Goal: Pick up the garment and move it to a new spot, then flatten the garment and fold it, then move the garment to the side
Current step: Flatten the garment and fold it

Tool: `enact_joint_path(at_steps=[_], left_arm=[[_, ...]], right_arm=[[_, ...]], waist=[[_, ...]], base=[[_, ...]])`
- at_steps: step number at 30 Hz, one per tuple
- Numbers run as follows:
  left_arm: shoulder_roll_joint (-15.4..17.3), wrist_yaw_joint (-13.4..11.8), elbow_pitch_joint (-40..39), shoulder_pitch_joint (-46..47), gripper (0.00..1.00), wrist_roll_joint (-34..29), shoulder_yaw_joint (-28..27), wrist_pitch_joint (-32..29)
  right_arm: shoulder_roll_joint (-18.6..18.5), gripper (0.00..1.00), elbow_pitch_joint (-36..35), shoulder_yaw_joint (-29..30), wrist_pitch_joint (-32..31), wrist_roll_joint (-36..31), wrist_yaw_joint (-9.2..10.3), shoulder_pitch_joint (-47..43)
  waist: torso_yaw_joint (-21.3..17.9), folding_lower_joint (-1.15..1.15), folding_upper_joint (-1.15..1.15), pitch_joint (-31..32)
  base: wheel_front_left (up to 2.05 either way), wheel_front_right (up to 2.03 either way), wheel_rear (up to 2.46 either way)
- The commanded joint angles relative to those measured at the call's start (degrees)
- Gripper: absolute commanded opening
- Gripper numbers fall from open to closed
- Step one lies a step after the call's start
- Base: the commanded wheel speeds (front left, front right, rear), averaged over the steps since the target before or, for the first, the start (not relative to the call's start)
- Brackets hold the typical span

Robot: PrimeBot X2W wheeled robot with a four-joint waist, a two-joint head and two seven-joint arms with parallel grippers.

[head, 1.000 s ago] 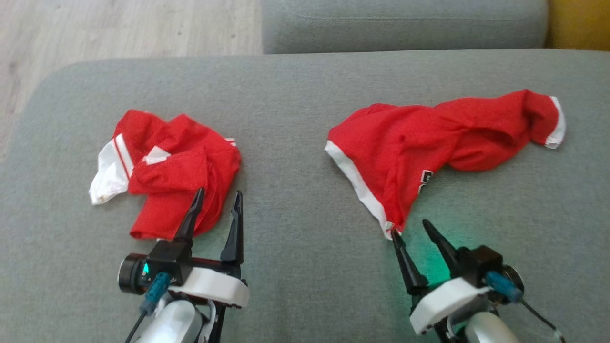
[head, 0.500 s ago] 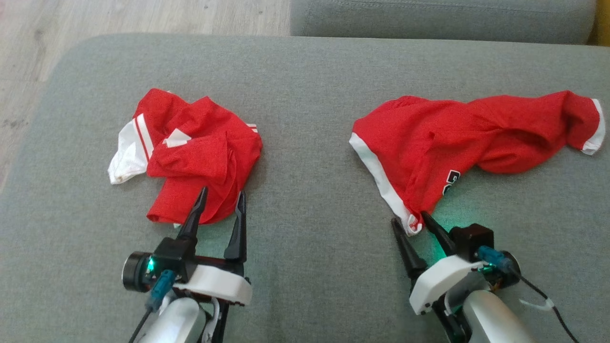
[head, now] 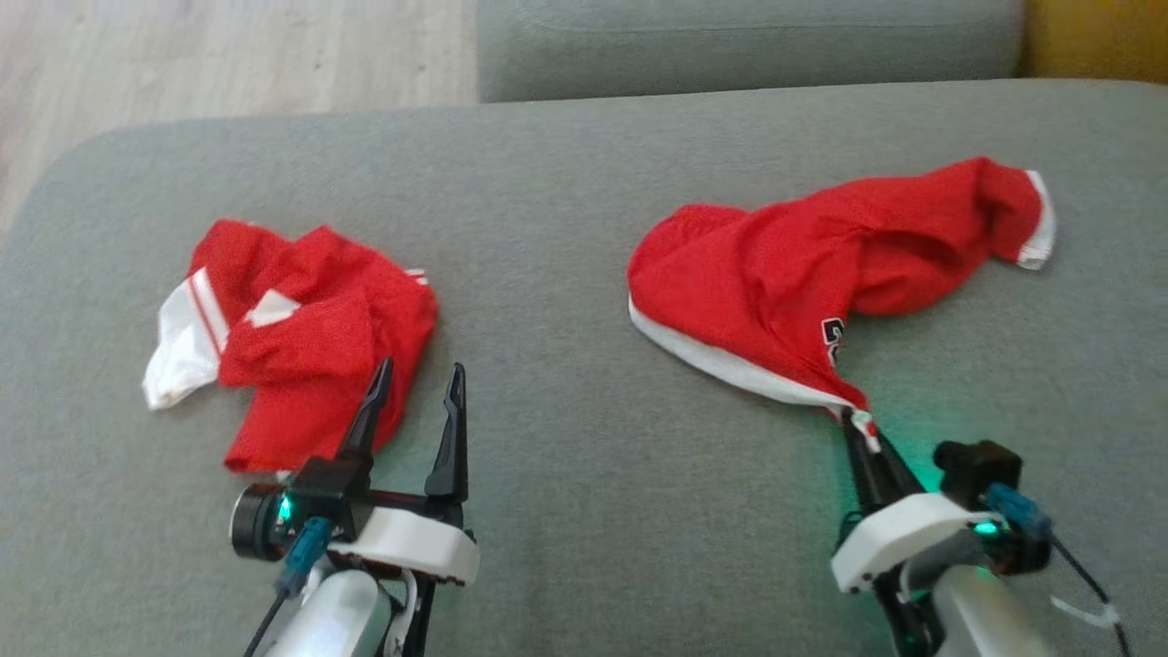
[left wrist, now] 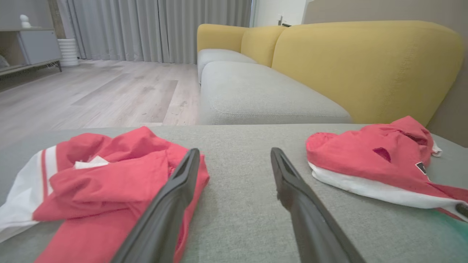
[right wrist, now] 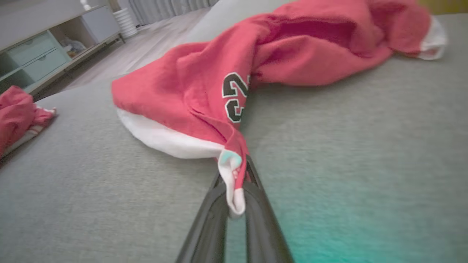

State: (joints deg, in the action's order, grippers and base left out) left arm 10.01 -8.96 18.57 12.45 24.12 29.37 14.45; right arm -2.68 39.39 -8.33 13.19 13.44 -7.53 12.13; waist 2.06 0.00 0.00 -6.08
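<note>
So the right gripper (head: 856, 424) is clamped on the white-hemmed corner of the red jersey (head: 785, 265). The jersey's long axis runs away from it, far-right across the grey cushion (head: 557, 228). Meanwhile the left gripper (head: 418, 381) gapes open by the other red heap (head: 319, 328), well apart.

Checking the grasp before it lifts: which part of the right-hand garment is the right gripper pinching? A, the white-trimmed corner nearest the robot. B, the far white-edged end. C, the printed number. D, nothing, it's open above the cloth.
A: the right gripper is shut on the garment at its near white-trimmed corner, which pokes out between the closed jaws.
</note>
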Motion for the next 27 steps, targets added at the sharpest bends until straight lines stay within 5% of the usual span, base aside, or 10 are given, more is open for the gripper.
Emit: enact_joint_path(at_steps=[1, 12, 13, 14, 15, 22, 27], left_arm=[[0.3, 0.3, -1.4, 1.3, 1.0, -0.5, -2.3, 0.5], [-1.0, 1.3, -0.3, 0.8, 1.0, -1.4, -2.6, 0.5], [-1.1, 1.4, -0.1, 0.9, 1.0, -1.5, -2.6, 0.5], [-1.2, 1.5, 0.0, 0.9, 1.0, -1.6, -2.6, 0.5], [-1.4, 1.6, 0.1, 1.0, 1.0, -1.7, -2.6, 0.5], [-1.7, 2.3, 1.2, 1.3, 1.0, -2.0, -3.0, 0.5], [-1.9, 2.7, 1.6, 1.4, 1.0, -2.4, -3.2, 0.5]], right_arm=[[-0.2, 0.0, -1.7, -0.4, 0.9, -0.8, 0.04, 0.3], [-0.2, 0.0, -6.6, 19.9, -2.7, -13.2, 0.04, -2.8], [-0.2, 0.13, -6.8, 21.4, -4.0, -14.5, 0.04, -3.0], [-0.2, 0.64, -6.9, 22.4, -5.1, -14.9, 0.04, -3.0], [-0.2, 1.0, -6.8, 23.2, -6.0, -14.1, 0.04, -2.8], [-0.2, 1.0, -12.8, 22.4, -3.0, -13.1, 0.04, -2.0], [-0.2, 1.0, -19.1, 12.7, -0.4, -7.7, 0.04, -3.6]], waist=[[-1.5, 0.0, 0.0, 0.7], [-5.8, 0.0, 0.0, 1.5], [-5.9, 0.0, 0.0, 1.5], [-6.0, 0.0, 0.0, 1.5], [-6.0, 0.0, 0.0, 1.4], [-6.4, 0.0, 0.0, 1.0], [-6.4, 0.0, 0.0, 1.2]], base=[[0.0, 0.0, 0.0], [0.0, 0.0, 0.0], [0.0, 0.0, 0.0], [0.0, 0.0, 0.0], [0.0, 0.0, 0.0], [0.0, 0.0, 0.0], [0.0, 0.0, 0.0]])
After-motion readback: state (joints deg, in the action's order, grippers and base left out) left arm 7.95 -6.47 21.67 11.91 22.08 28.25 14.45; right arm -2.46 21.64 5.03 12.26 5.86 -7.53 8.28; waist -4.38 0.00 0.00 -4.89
